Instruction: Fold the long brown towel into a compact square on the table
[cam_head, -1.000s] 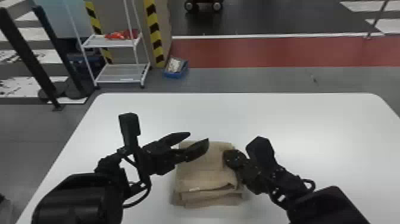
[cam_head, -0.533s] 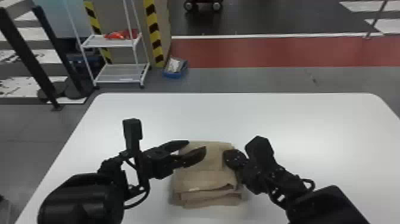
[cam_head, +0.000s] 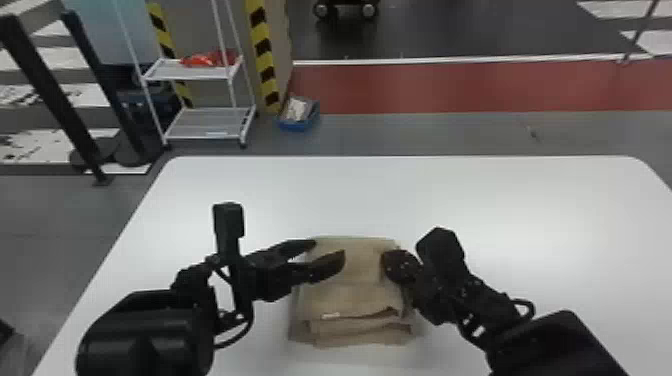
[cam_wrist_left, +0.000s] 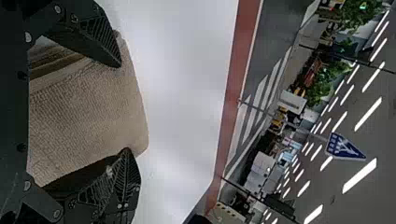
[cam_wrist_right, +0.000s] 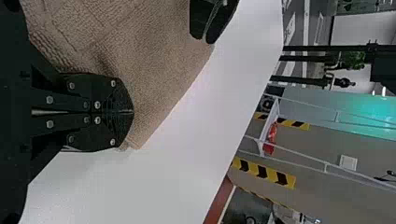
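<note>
Head view: the brown towel (cam_head: 345, 300) sits in a layered, squarish stack on the white surface (cam_head: 500, 210).
Its layered edges lie on the side nearest the robot, slightly uneven, so a little squaring up may be wanted though the folding looks nearly done. Over the towel's left side, the left pincer (cam_head: 330, 248) is wide open and holds nothing, probably to leave room for straightening the cloth. By the far right corner, the right pincer (cam_wrist_right: 133, 112) has its fingers together, perhaps to steady that side; whether they nip any cloth, I cannot tell.
</note>
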